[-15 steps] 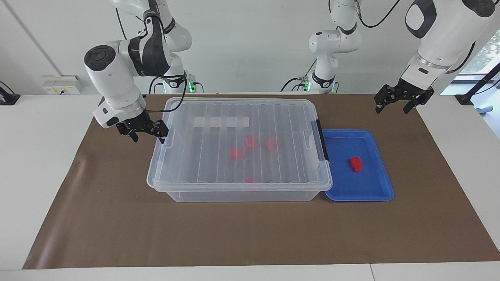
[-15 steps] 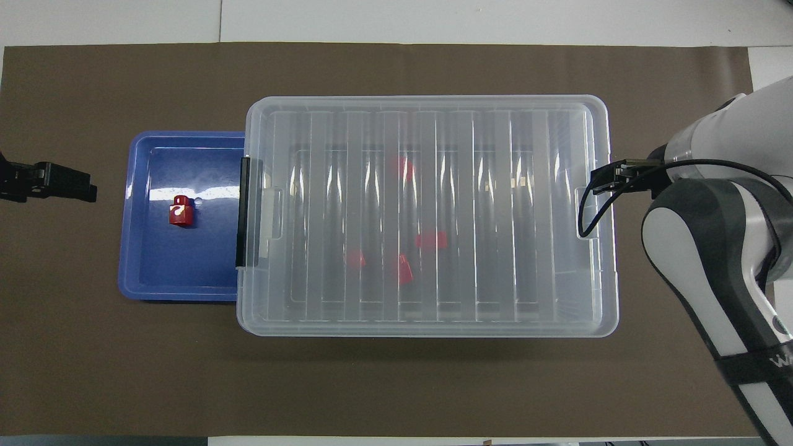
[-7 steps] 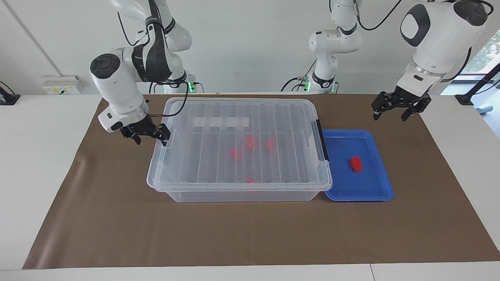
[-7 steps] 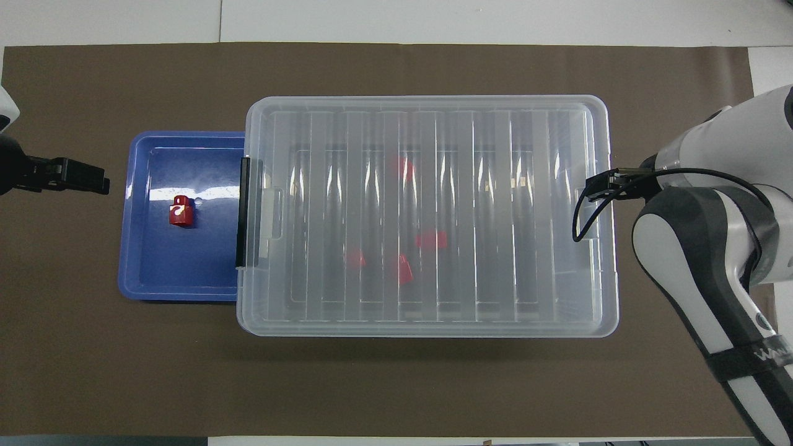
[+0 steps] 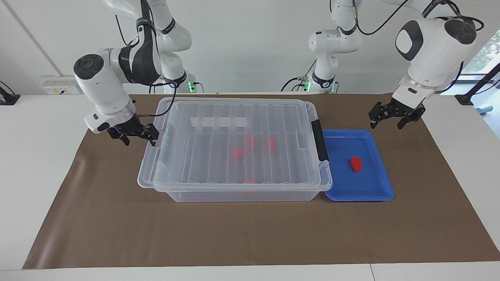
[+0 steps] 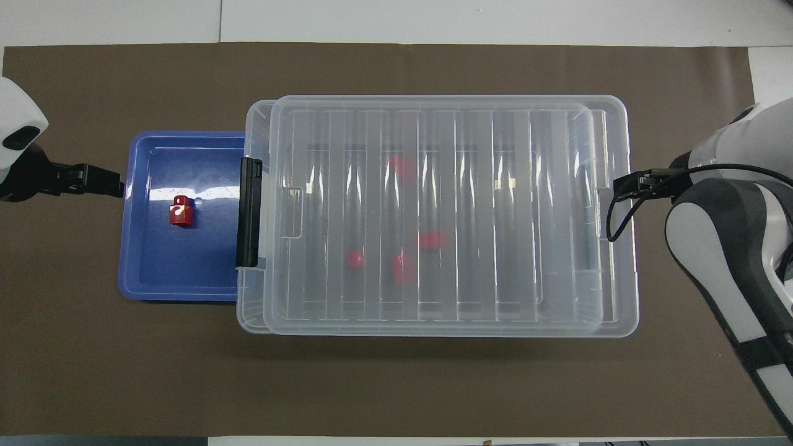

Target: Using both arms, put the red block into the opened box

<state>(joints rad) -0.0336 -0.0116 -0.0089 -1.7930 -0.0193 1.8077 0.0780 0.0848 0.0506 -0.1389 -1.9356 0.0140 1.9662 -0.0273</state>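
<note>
The red block (image 5: 355,163) (image 6: 181,211) lies in the blue tray (image 5: 375,195) (image 6: 133,248), alone there and touched by nothing. The tray sits right against the box (image 5: 234,196) (image 6: 243,323), at the left arm's end of it, with its edge under the box's rim. The box is not open enough to take anything: its clear ribbed lid (image 5: 218,164) (image 6: 471,217) covers it but has slid toward the right arm's end, where it overhangs the box, and away from the tray end, where the black latch (image 5: 320,145) (image 6: 249,220) stands. Through the lid four more red blocks (image 5: 236,153) (image 6: 355,259) show on the box's floor. The right gripper (image 5: 134,134) is at the overhanging end of the lid with its fingers spread wide; one fingertip (image 5: 153,137) is at the lid's end rim and the other stands clear of it, so nothing is clamped between them, and whether that fingertip sits under the rim cannot be told. The left gripper (image 5: 394,117) (image 6: 93,179) hangs in the air over the brown mat (image 5: 250,234) (image 6: 396,384), just beside the tray, its fingers spread and holding nothing. The mat covers most of the white table (image 5: 39,156).
</note>
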